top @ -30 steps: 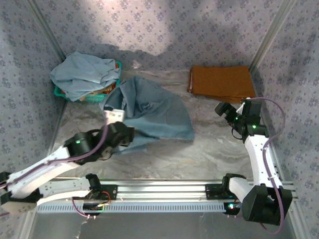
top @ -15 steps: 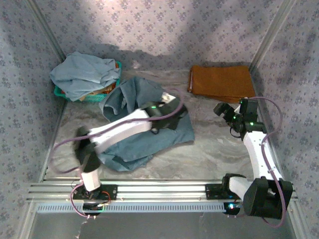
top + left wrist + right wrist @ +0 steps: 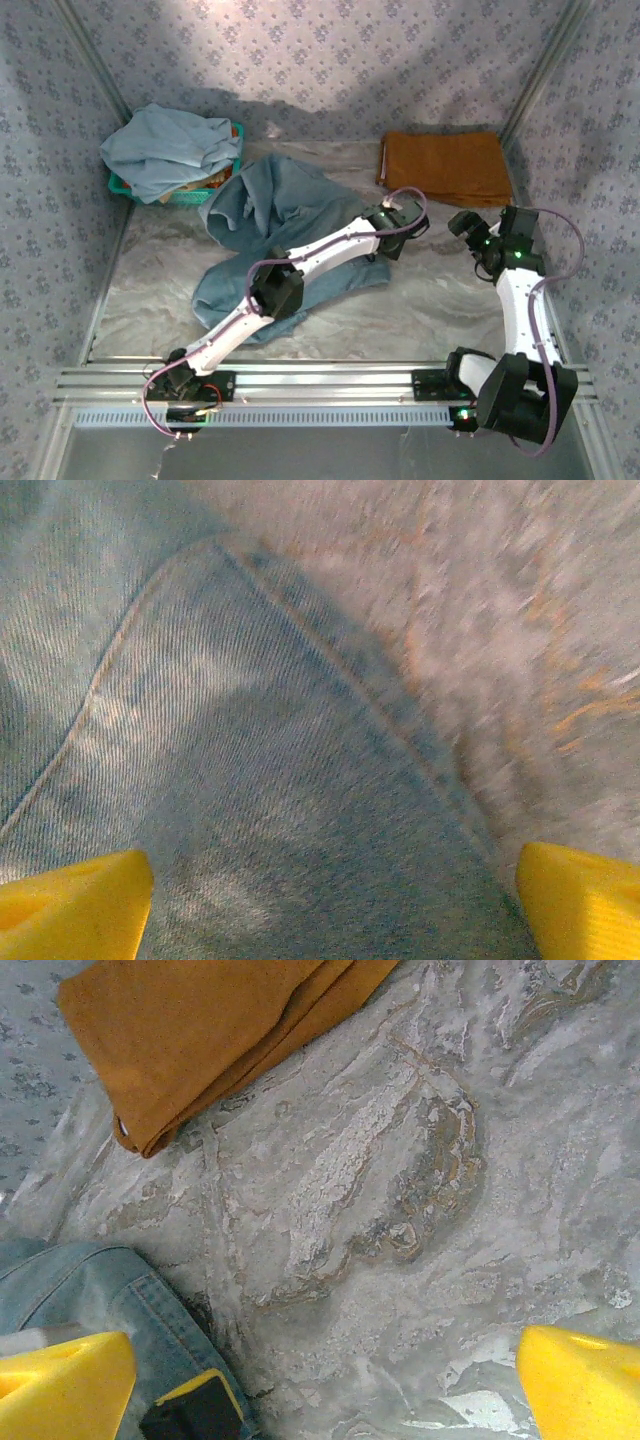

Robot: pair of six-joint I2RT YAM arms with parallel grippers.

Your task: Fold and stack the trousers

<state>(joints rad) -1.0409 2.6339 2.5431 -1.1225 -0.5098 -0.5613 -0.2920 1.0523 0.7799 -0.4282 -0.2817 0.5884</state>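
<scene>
Hanging right over the trousers (image 3: 250, 780), left gripper (image 3: 335, 900) is spread wide, pinching nothing; right gripper (image 3: 320, 1385) is spread too, over the marble table (image 3: 420, 1190) near the orange cloth (image 3: 200, 1030).

I've got 2 arms on screen. The left arm (image 3: 330, 245) has white shells on its long links, black housings at the joints and a green light glowing near the wrist. A mauve-grey cable loops from joint to joint. The right arm (image 3: 518, 310) matches it: white links, black joints, 2 green dots up by the wrist, the same mauve cable arcing off its right side. Both black bases are bolted to a ribbed aluminium rail (image 3: 330, 385) at the near edge, with thin red wires at the left base. On the wrist feeds, the left gripper (image 3: 325, 910) and right gripper (image 3: 325, 1390) each show 2 bright yellow wedge-shaped fingertips.
</scene>
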